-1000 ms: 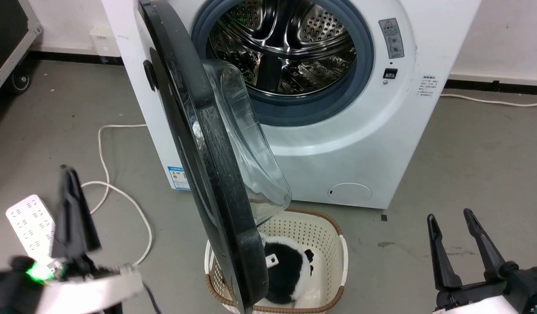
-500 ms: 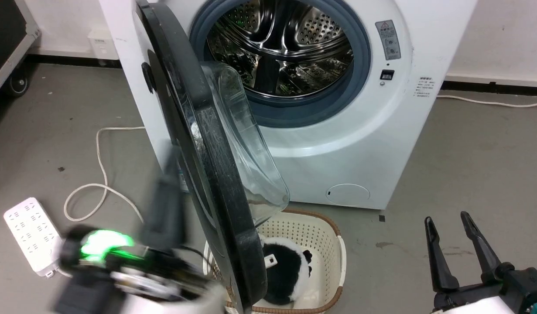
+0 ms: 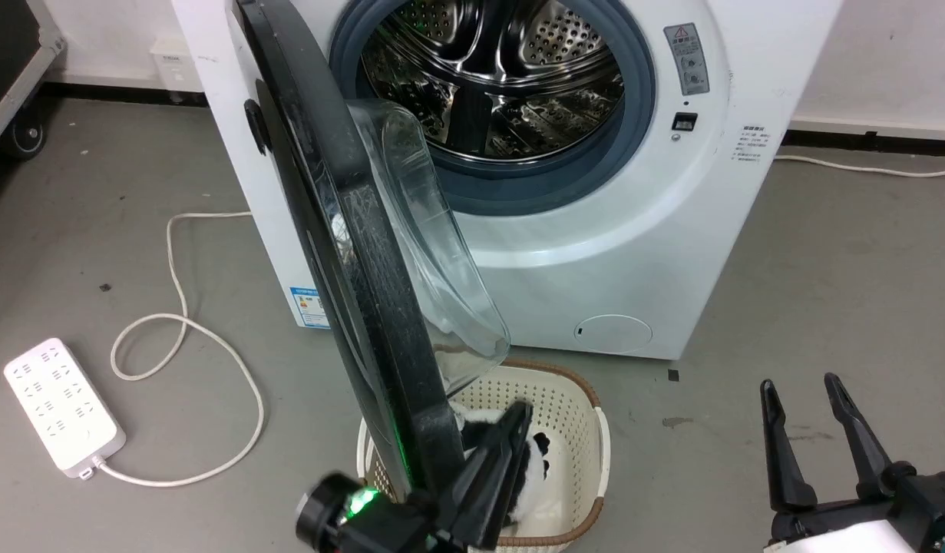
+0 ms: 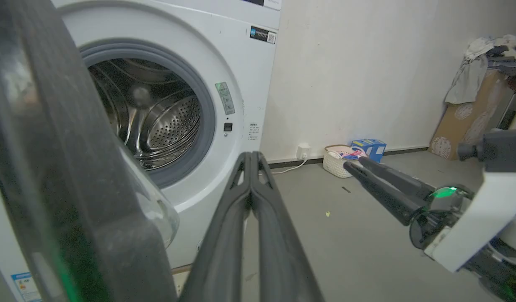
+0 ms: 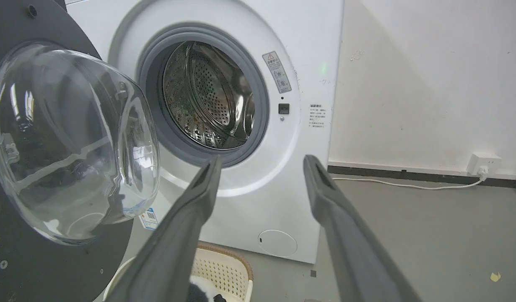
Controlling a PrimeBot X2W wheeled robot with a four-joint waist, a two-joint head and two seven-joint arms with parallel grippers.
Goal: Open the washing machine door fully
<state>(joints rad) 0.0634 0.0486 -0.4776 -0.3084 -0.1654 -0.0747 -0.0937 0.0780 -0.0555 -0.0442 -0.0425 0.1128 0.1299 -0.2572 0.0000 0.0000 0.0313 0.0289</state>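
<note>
Both jaws empty, left gripper's [image 3: 523, 411] pressed together, right gripper's [image 3: 798, 382] spread wide: a glancing six-o'clock push could slip off the glossy black round door [image 3: 368, 292].

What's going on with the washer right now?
The robot is working on the washing machine door, which stands partly open, roughly edge-on to the head camera, with the drum exposed. The left pincer, shut, is at the inner side of the door's lower edge, over the laundry basket. Whether it touches the door is unclear. The right pincer hangs open off to the right, holding nothing. The door is not yet fully open.
</note>
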